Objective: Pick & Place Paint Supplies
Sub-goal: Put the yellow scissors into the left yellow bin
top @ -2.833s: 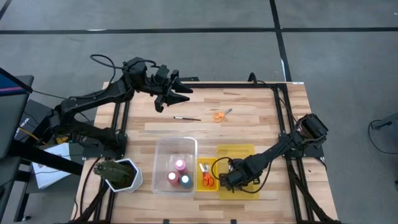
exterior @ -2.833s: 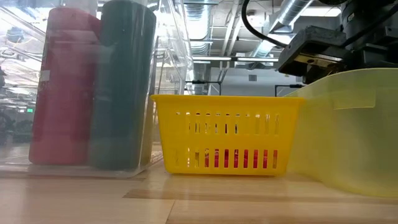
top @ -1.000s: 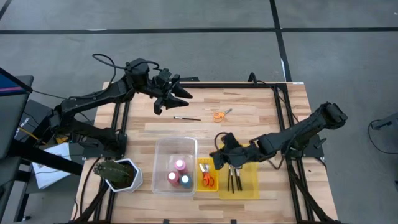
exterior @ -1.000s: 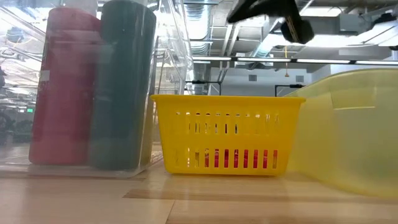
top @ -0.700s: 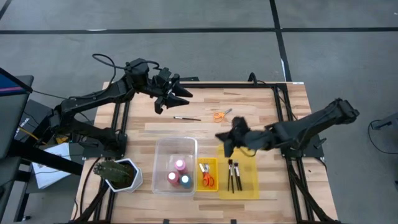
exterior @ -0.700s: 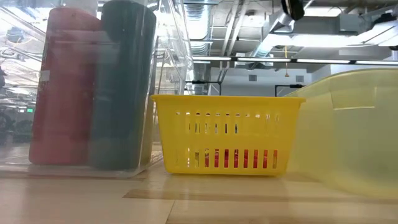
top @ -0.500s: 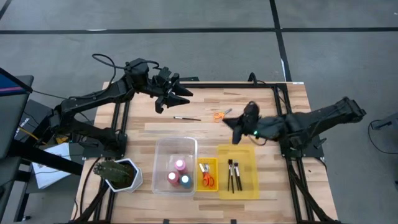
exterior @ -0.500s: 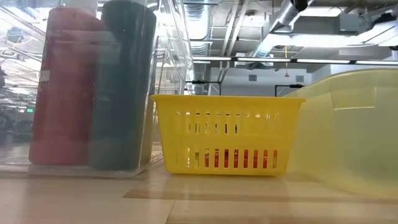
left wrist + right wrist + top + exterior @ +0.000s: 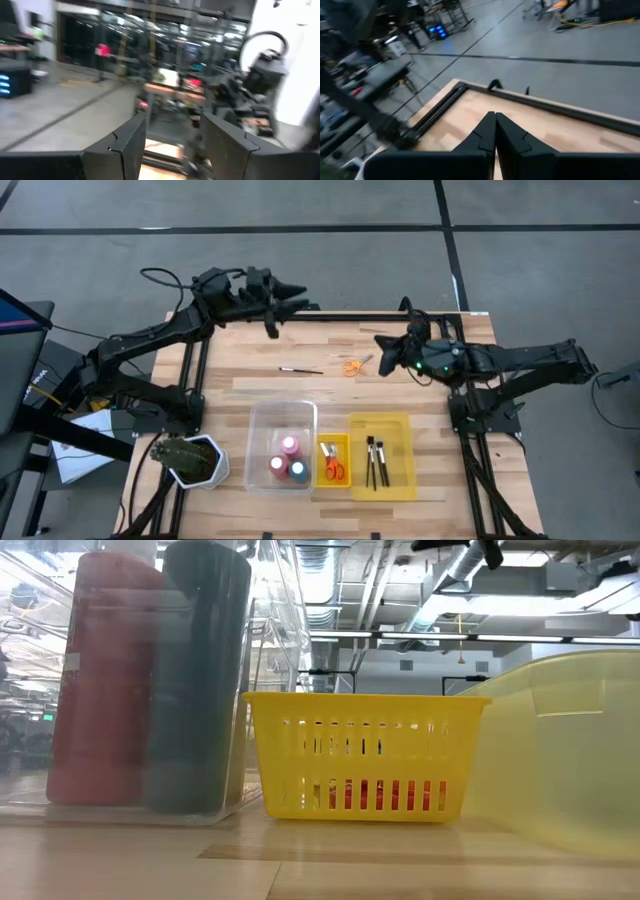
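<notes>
While the left end effector [image 9: 290, 297] gapes at the table's far edge [image 9: 340, 317], the right end effector [image 9: 388, 346] hovers clenched beside the scissors [image 9: 353, 365].

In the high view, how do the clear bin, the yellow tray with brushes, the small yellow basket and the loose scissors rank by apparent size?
Largest to smallest:
1. clear bin
2. yellow tray, slightly smaller
3. small yellow basket
4. loose scissors

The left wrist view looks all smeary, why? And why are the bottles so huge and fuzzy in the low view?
In the left wrist view the room is streaked sideways like motion blur, while the end effector's fingers look sharper. In the low view the red paint bottle and the dark blue paint bottle sit very near the lens, behind clear plastic, so they look big and soft, against bright ceiling light.
</notes>
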Action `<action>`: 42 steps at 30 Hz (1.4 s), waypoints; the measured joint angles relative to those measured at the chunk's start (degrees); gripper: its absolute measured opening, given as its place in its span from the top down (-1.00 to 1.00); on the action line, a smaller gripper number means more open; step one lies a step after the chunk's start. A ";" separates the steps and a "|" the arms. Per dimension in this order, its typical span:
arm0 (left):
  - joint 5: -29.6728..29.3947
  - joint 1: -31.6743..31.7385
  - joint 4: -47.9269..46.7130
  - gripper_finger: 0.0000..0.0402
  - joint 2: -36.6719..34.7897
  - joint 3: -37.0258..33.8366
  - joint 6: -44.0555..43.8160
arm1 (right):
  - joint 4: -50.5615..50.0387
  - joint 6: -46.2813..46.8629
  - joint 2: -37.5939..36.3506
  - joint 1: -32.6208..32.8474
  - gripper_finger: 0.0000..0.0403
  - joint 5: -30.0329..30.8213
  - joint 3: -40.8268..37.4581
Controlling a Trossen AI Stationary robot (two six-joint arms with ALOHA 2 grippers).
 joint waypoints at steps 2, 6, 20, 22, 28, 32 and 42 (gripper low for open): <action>-0.93 1.16 0.33 0.10 0.00 0.00 0.17 | -0.03 -0.06 0.00 -2.36 1.00 -0.40 0.00; -1.13 3.15 0.00 0.10 0.00 0.00 0.16 | 0.05 -1.00 -0.01 -7.12 1.00 -1.01 0.00; -9.05 5.14 1.03 0.10 -0.01 0.00 0.17 | -3.95 -8.86 -3.87 -33.78 1.00 -32.90 0.00; -10.17 4.98 2.51 0.10 0.00 0.00 -0.09 | -4.98 -10.27 -4.44 -36.79 1.00 -37.35 0.00; -13.21 3.54 4.48 0.10 0.00 0.00 -0.29 | -9.49 -12.24 -4.84 -44.35 0.97 -47.16 -0.02; -13.26 1.75 4.54 0.10 0.00 0.00 -0.29 | -10.33 -13.74 -4.80 -47.29 0.97 -50.74 -0.02; -14.94 -0.86 -6.95 0.10 0.01 0.09 4.58 | -10.31 -15.22 -4.80 -47.94 0.96 -53.23 -0.02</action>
